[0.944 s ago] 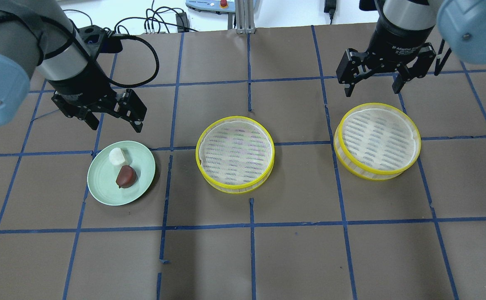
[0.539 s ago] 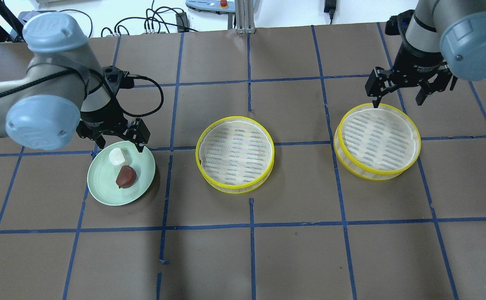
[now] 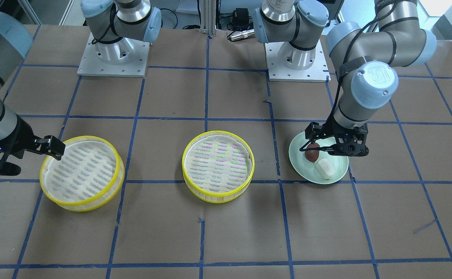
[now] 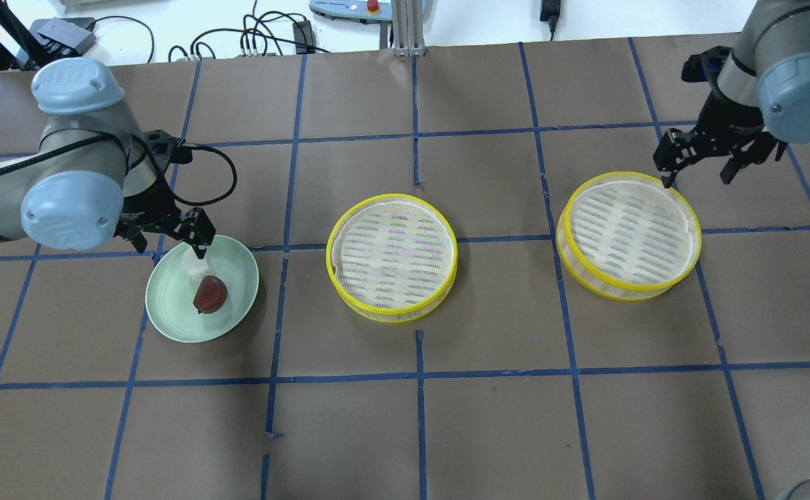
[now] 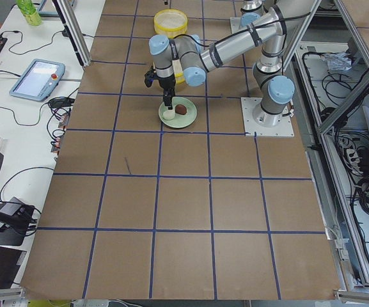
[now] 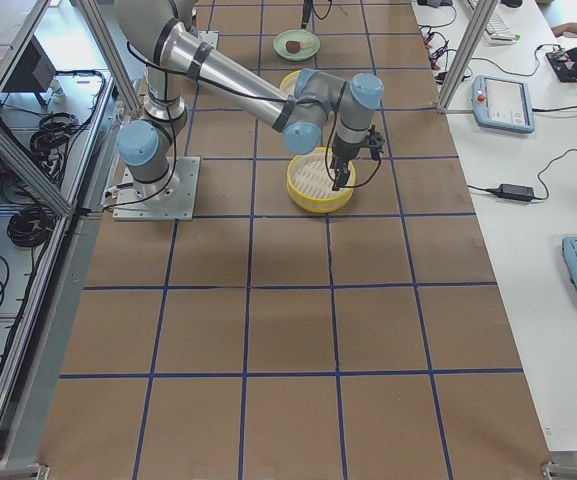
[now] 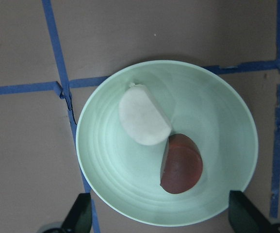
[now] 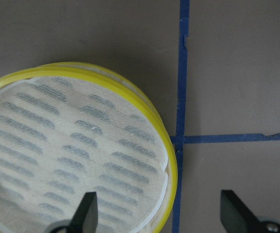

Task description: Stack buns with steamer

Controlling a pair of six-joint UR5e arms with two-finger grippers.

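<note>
The white bun (image 4: pixel 191 264) and the reddish-brown bun (image 4: pixel 209 294) lie side by side on the pale green plate (image 4: pixel 169 309). My left gripper (image 4: pixel 172 248) is open over the plate, its fingers still well above the white bun. The left wrist view shows the white bun (image 7: pixel 143 120), the brown bun (image 7: pixel 181 163) and the plate (image 7: pixel 217 121) beyond the open gripper (image 7: pixel 161 216). My right gripper (image 4: pixel 697 179) is open above the far right rim of the right steamer tray (image 4: pixel 629 233); one finger stands over the rim, one outside it (image 8: pixel 72 155).
A second yellow-rimmed steamer tray (image 4: pixel 392 247) sits at the table's middle, between the plate and the right tray. Blue tape lines grid the brown table (image 4: pixel 418 430). Cables lie beyond the far edge (image 4: pixel 259 35).
Both arms have come down. My left gripper has come down over the plate, still well above the white bun. My right gripper has moved right and down toward the right tray's rim.
</note>
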